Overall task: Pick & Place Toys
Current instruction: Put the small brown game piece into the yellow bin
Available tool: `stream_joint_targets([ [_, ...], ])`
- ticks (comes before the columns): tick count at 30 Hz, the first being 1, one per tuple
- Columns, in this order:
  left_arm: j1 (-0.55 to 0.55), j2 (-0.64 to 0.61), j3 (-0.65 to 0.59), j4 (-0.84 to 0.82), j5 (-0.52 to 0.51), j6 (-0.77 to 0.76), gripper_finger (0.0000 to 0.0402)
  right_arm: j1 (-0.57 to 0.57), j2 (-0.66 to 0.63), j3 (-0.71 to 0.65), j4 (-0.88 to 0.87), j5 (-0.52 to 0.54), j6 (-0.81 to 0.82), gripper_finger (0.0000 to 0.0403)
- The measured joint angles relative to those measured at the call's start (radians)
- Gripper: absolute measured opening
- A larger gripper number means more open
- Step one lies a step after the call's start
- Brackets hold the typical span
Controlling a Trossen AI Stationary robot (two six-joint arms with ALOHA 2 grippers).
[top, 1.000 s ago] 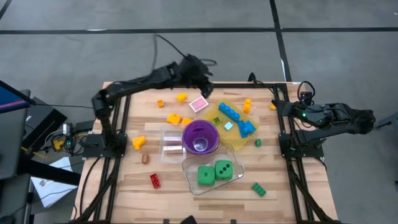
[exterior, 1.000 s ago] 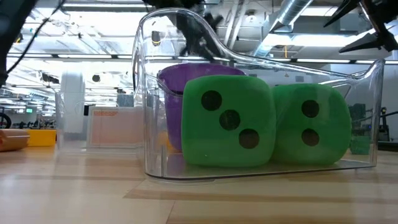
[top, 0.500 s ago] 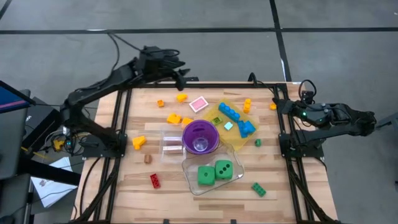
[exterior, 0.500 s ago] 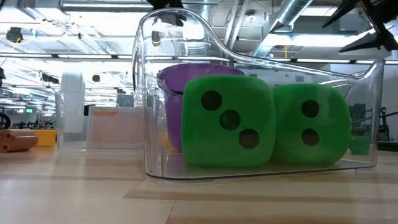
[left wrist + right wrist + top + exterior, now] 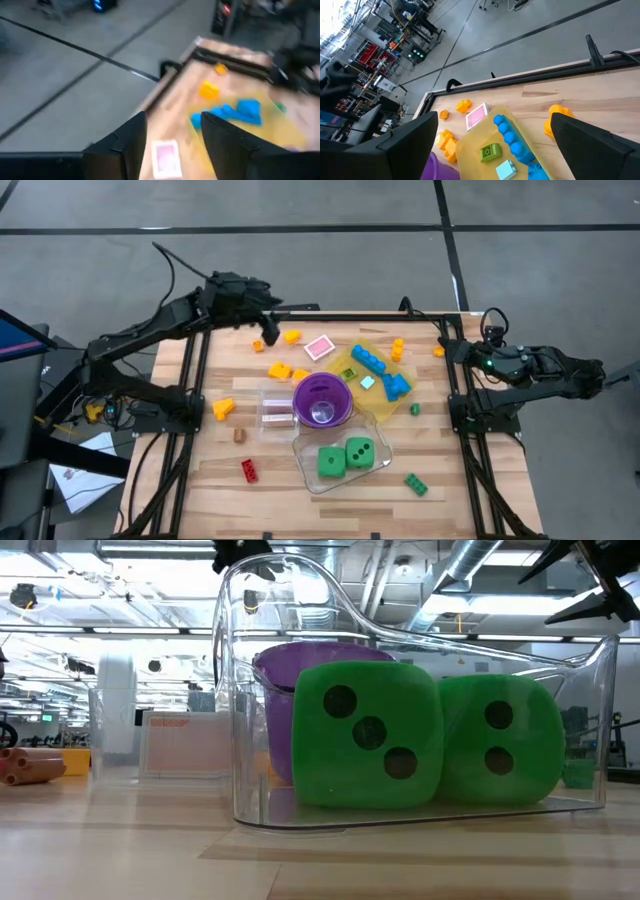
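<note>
Hovering over the worktop's point(image 5: 200, 480) far left corner, left gripper point(image 5: 268, 328) with jaws parted and empty, near orange brick point(image 5: 258, 346). Best lowered straight, straddling brick squarely before clamping. Right gripper point(image 5: 452, 352) parked wide open at right edge.

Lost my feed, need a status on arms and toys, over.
Left gripper open, empty, over far-left table edge. Right gripper open, parked at right edge. Green dice sit in clear tub; loose bricks scattered. Nothing blocking.
</note>
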Motion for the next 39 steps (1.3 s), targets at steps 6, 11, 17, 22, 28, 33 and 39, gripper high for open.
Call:
stream_joint_targets([
  [6, -0.075, -0.063, 0.0, -0.205, 0.038, -0.048, 0.0259, 0.0, 0.0, 0.0, 0.004, -0.01, 0.01, 0.0379],
  [11, -0.162, -0.107, 0.0, -0.402, 0.05, -0.094, 0.0327, 0.001, 0.0, 0.0, 0.004, -0.064, 0.01, 0.0379],
  [17, -0.254, -0.124, -0.001, -0.605, 0.049, -0.135, 0.0385, 0.001, 0.0, 0.0, 0.003, -0.072, 0.011, 0.0379],
  [22, -0.339, -0.124, -0.066, -0.705, 0.077, -0.147, 0.0398, 0.001, 0.0, 0.0, 0.0, -0.072, 0.01, 0.0379],
  [28, -0.445, -0.124, -0.237, -0.693, 0.16, -0.217, 0.0388, 0.001, 0.0, 0.0, -0.01, -0.072, 0.008, 0.0379],
  [33, -0.541, -0.124, -0.389, -0.627, 0.185, -0.248, 0.0378, 0.001, 0.0, 0.0, -0.025, -0.071, 0.007, 0.0379],
  [39, -0.657, -0.123, -0.534, -0.46, 0.185, -0.249, 0.0372, 0.001, 0.0, 0.0, -0.036, -0.07, 0.007, 0.0379],
])
